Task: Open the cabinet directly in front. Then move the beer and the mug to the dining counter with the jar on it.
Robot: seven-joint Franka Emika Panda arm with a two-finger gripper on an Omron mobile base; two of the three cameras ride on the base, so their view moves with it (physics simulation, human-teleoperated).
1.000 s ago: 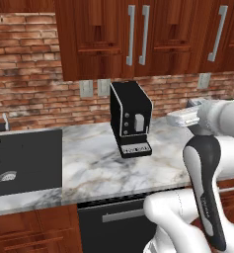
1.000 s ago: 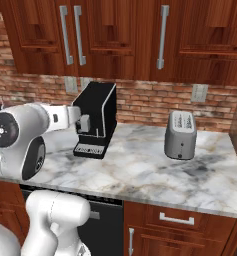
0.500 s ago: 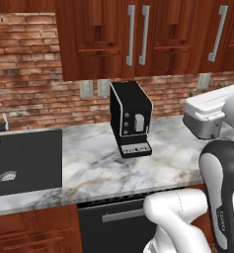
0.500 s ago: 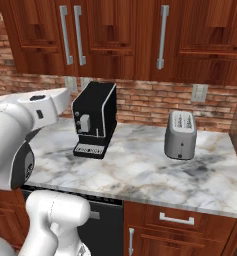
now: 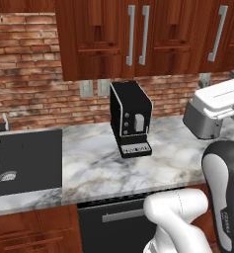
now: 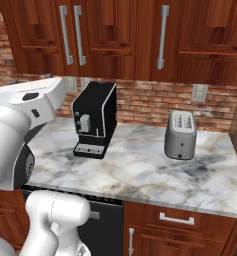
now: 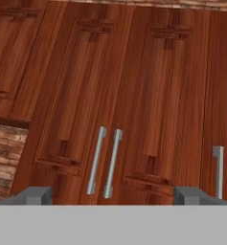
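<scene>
On the wall above the marble counter (image 5: 103, 170), the cabinet (image 7: 119, 86) is closed, both doors flush. In the hand view the gripper (image 7: 112, 195) faces it with jaws spread wide, holding nothing. To open well, centre one fingertip each side of a single bar, close, then pull along the door's arc. Count, left to right in the left base view: one sink (image 5: 19, 158), one coffee machine (image 5: 131, 118), one toaster (image 6: 180, 134). Paired handles (image 7: 104, 162): two; a third bar (image 7: 218, 170) stands apart.
</scene>
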